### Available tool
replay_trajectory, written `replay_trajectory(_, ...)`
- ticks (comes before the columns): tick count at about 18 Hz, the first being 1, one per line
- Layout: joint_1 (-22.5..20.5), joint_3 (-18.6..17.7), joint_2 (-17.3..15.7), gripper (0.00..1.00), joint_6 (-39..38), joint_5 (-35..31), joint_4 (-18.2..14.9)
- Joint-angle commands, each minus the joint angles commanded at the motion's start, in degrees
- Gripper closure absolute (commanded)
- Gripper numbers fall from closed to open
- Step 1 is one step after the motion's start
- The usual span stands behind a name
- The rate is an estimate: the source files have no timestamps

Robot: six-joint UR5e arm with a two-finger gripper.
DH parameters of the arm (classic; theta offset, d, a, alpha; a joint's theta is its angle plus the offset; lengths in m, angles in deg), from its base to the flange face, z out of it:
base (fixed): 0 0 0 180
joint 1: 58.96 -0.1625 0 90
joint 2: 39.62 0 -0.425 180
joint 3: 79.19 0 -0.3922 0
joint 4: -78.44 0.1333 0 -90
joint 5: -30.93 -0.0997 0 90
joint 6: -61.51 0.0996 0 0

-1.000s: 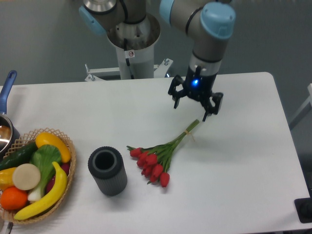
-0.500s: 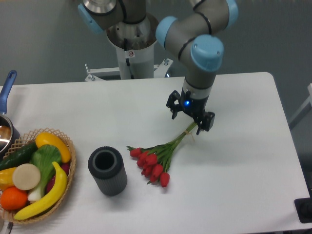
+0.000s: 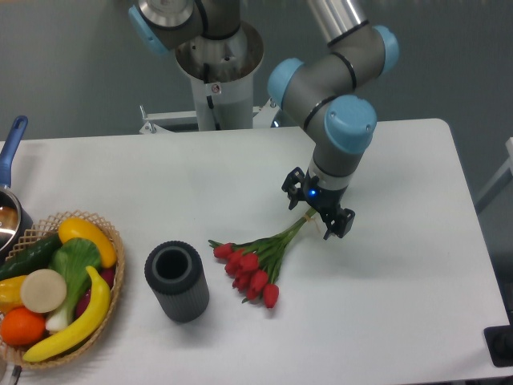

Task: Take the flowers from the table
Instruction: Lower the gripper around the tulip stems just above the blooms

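Observation:
The flowers, a bunch of red tulip buds on thin green stems, lie flat on the white table, buds toward the front left and stems running up to the right. My gripper hangs low over the stem ends, open, with one finger on each side of the stems near the yellowish band. I see no contact with the stems, and the stem tips are hidden under the gripper.
A dark grey ribbed cylinder stands upright left of the buds. A wicker basket of fruit and vegetables sits at the front left. A pot with a blue handle is at the far left edge.
The gripper has come down and forward from above the table's rear to straddle the stem ends. The flowers have not moved.

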Motion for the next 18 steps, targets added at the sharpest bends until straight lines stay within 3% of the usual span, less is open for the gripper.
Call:
replay_trajectory(16,1.4,-1.1,2.8,0.00,-0.1,-0.4,0.8)
replay_trajectory(18,1.4,-1.0,2.8,0.10,0.2,-0.4,0.8)
